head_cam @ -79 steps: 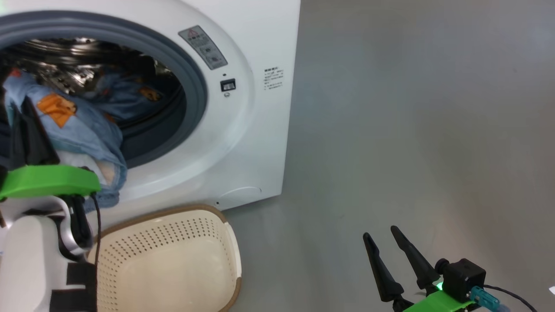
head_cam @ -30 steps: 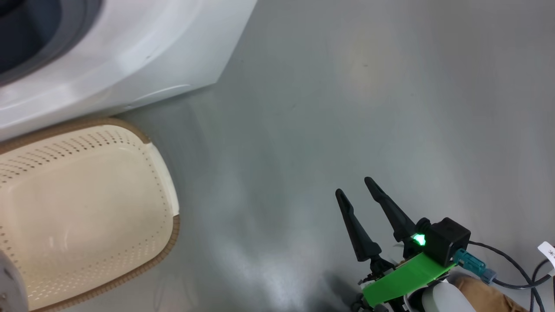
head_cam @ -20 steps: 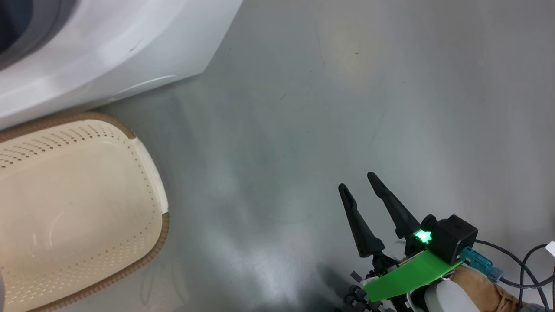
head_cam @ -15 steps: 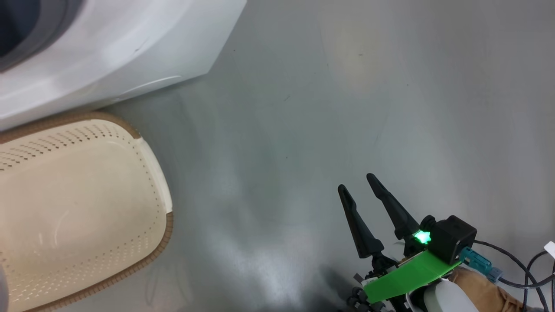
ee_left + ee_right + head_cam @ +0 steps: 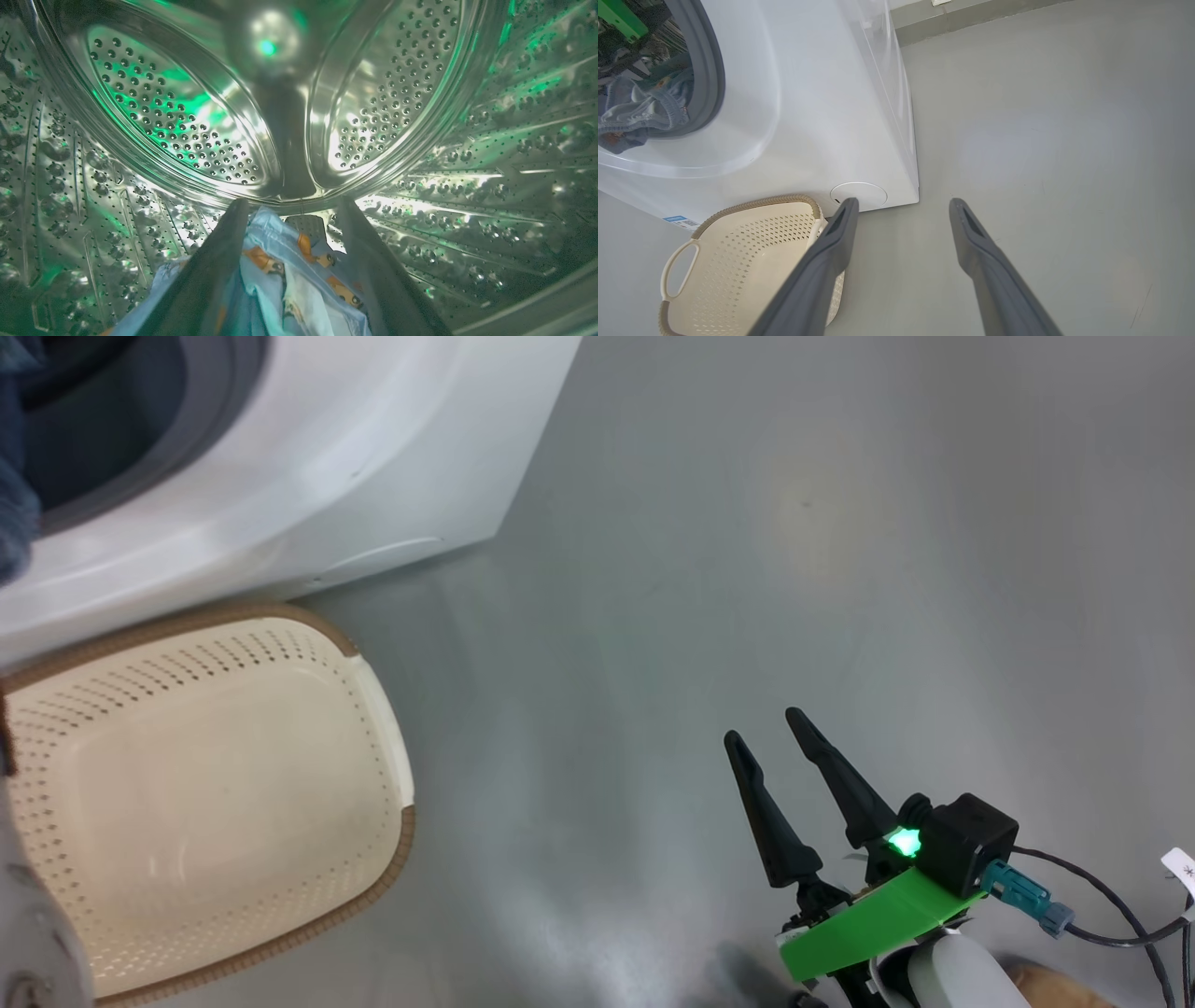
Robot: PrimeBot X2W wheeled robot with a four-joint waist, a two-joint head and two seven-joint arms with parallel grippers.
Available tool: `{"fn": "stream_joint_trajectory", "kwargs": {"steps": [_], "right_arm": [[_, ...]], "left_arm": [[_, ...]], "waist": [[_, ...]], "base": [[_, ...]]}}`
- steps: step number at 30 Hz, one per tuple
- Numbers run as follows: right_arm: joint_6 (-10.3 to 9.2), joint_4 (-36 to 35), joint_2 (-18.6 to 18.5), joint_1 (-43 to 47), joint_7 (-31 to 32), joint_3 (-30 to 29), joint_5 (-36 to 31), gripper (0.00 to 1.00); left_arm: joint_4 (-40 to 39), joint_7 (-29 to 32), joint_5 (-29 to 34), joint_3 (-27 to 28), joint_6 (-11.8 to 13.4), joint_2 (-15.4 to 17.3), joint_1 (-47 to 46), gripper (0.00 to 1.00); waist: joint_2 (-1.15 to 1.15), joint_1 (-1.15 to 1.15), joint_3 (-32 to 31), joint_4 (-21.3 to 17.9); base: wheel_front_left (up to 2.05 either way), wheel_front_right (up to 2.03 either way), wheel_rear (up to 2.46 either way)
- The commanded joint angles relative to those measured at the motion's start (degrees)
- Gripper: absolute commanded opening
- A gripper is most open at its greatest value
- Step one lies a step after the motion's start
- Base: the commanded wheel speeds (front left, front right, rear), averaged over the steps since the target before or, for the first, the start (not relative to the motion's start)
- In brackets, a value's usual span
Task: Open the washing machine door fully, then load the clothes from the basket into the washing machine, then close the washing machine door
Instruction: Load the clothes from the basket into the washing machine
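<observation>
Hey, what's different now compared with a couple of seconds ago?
The left end effector has pushed deeper into the drum of the washing machine and opened; the clothes lie loose between its fingers. The head camera also tilted down. Unchanged: the basket sits empty on the floor, and the right end effector is open to the right of it.

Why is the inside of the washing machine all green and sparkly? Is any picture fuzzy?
Left wrist view: green light glints off the shiny steel drum, with white glare patches, and the wide lens curves its walls. Head view: a green lamp glows by the right gripper; the floor has smeary pale reflections. Right wrist view: soft, even light, nothing sparkly.
</observation>
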Motion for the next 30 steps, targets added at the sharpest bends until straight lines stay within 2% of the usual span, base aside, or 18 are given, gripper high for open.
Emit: {"fn": "stream_joint_trajectory", "kwargs": {"steps": [1,19,30], "right_arm": [[0.09,-0.8,-0.3,0.6,-0.3,1.1,0.3,1.00],[0.09,1.2,-0.3,1.7,-0.3,0.1,-0.1,1.00],[0.09,1.2,-0.4,0.8,-0.3,-0.9,-1.3,1.00]], "left_arm": [[-1.2,-0.3,-0.3,-0.1,0.2,1.7,1.7,1.00],[-2.2,-0.3,-2.6,-0.7,-0.1,-2.9,12.9,1.00],[-4.5,-0.3,-3.6,-2.2,-2.1,-6.0,18.5,1.00]], "waist": [[0.00,0.01,-2.2,1.4],[0.00,0.01,-9.0,6.9],[0.00,0.01,-10.1,11.0]], "base": [[0.00,0.00,0.00],[0.00,0.00,0.00],[0.00,0.00,0.00]]}}
